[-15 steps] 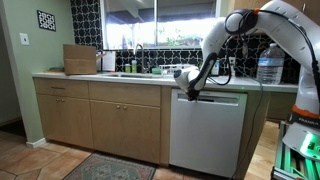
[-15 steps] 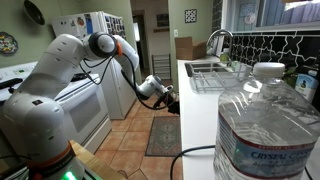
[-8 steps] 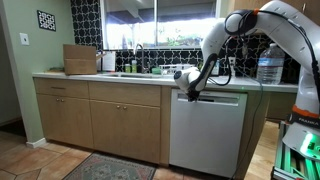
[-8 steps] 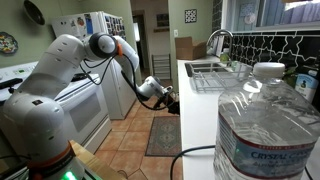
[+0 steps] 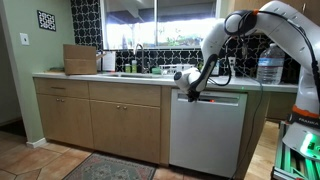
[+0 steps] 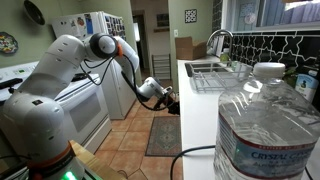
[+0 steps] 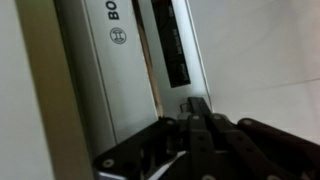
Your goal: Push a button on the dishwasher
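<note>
The dishwasher (image 5: 208, 135) is a silver-grey front under the counter, with a narrow dark control strip (image 5: 215, 98) along its top. My gripper (image 5: 190, 95) is at the left end of that strip, fingers together and empty. In the wrist view the shut fingertips (image 7: 196, 108) press against the lower end of the dark control strip (image 7: 172, 45) on the silver panel (image 7: 105, 70). In an exterior view my gripper (image 6: 172, 100) sits against the counter's front edge, and the dishwasher front is hidden.
Tan wooden cabinet doors (image 5: 95, 120) stand left of the dishwasher. The counter holds a sink with faucet (image 5: 137, 58) and a cardboard box (image 5: 80, 59). A large water bottle (image 6: 262, 125) fills the near foreground. A white stove (image 6: 85, 100) faces the counter across the floor.
</note>
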Action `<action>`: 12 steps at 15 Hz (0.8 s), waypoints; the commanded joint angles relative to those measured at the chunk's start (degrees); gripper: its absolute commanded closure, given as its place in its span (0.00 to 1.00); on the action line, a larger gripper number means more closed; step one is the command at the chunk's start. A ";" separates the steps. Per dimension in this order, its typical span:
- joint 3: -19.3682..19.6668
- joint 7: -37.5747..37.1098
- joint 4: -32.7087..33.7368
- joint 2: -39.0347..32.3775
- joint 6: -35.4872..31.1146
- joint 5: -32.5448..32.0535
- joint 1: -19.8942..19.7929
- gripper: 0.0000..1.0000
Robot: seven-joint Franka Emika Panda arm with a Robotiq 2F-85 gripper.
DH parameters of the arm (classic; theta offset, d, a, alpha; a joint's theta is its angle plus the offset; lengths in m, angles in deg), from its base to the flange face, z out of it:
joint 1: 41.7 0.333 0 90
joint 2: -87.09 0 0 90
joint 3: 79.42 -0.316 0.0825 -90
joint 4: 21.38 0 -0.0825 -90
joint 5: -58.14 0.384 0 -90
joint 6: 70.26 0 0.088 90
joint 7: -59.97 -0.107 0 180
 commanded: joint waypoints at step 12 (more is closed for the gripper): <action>2.40 -4.76 8.13 -8.40 -1.92 -8.44 -4.55 1.00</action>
